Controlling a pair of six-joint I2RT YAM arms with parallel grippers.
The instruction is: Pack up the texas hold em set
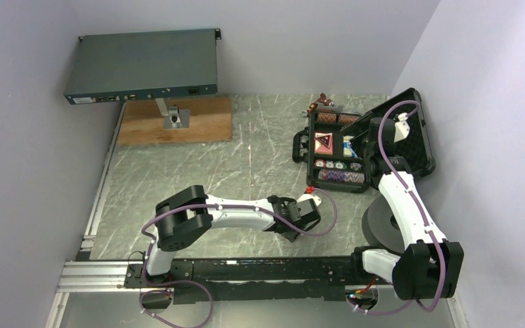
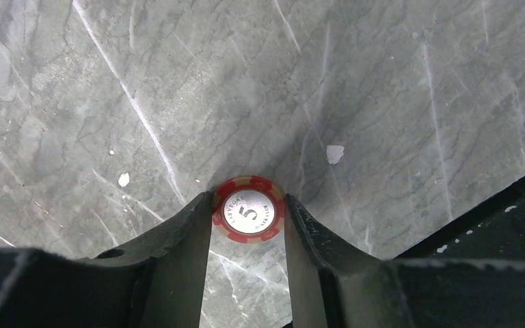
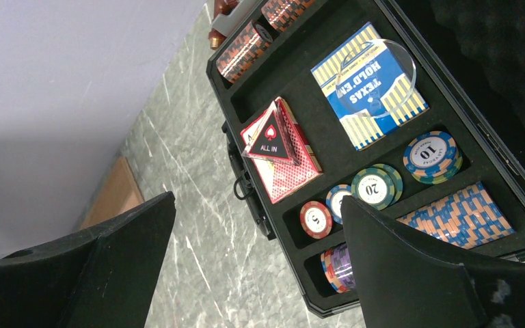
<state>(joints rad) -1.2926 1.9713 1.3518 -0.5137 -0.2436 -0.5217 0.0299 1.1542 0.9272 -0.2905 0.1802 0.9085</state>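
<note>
Here, the fingers (image 2: pixel 193 229) of the left gripper (image 2: pixel 248 220) pinch a red "5" chip (image 2: pixel 248 210) by its edges over the marble table (image 2: pixel 383 102), while the right gripper (image 3: pixel 258 200) hangs spread wide above the open case (image 3: pixel 325 130), which holds chips and cards.

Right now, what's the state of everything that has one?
case, open, lid tilted back.
left tool, shut on red 5 chip.
right tool, open, above the case.
ALL IN marker, lying on the red deck in the case.
clear disc, lying on the blue deck.
</note>
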